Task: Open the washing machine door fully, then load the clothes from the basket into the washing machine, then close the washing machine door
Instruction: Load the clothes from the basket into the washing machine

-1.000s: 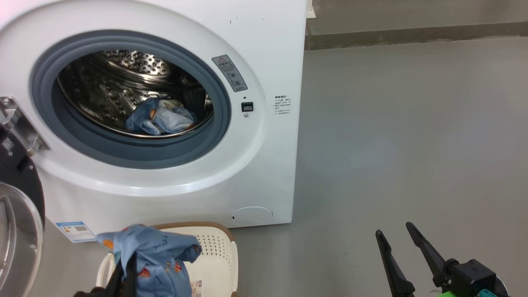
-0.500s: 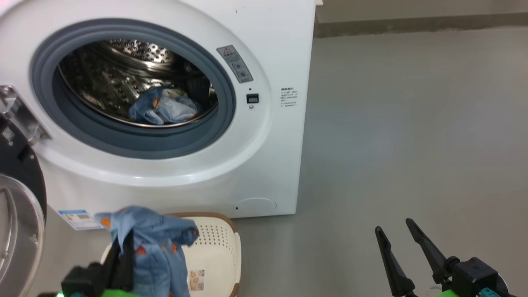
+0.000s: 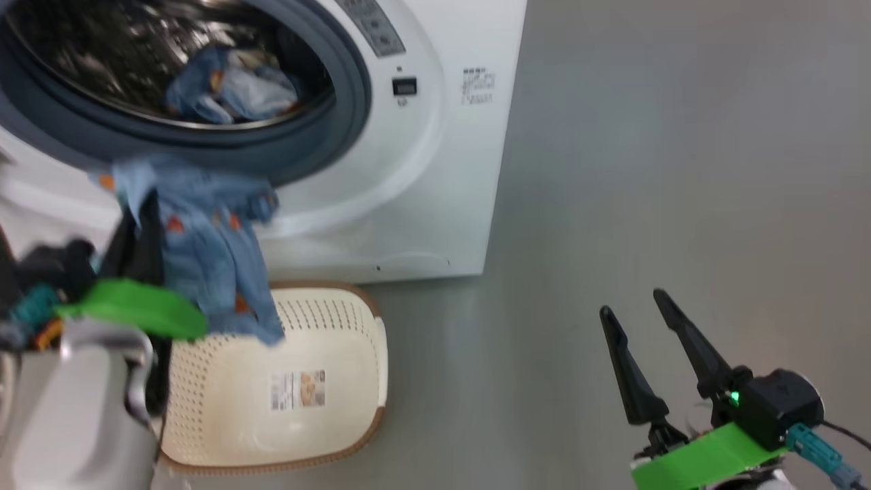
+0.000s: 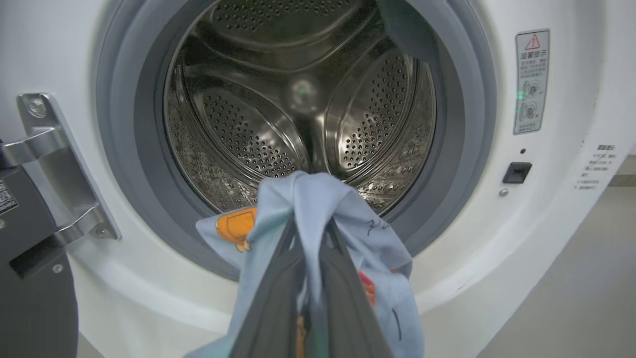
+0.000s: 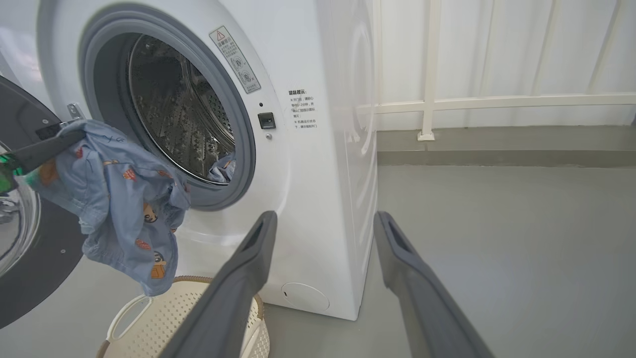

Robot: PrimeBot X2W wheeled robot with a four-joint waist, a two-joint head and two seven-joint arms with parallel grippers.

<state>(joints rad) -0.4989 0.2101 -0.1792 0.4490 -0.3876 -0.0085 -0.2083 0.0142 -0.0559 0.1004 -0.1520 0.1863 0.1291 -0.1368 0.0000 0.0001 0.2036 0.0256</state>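
Lifted clear of the basket (image 3: pixel 326 435), the clothes (image 5: pixel 124 199) pinched tight in the left hand (image 4: pixel 310 226) and hanging below it. Facing the open washing machine (image 3: pixel 442 170), just ahead. Right hand (image 3: pixel 633 303) spread wide, holding nothing. Seemingly only dropping in and closing the washing machine door (image 5: pixel 44 278) left.

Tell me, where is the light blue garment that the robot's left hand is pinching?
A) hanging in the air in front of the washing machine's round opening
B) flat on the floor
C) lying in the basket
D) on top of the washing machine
A: the left hand is shut on the light blue garment, which dangles above the basket, just in front of the washing machine opening.
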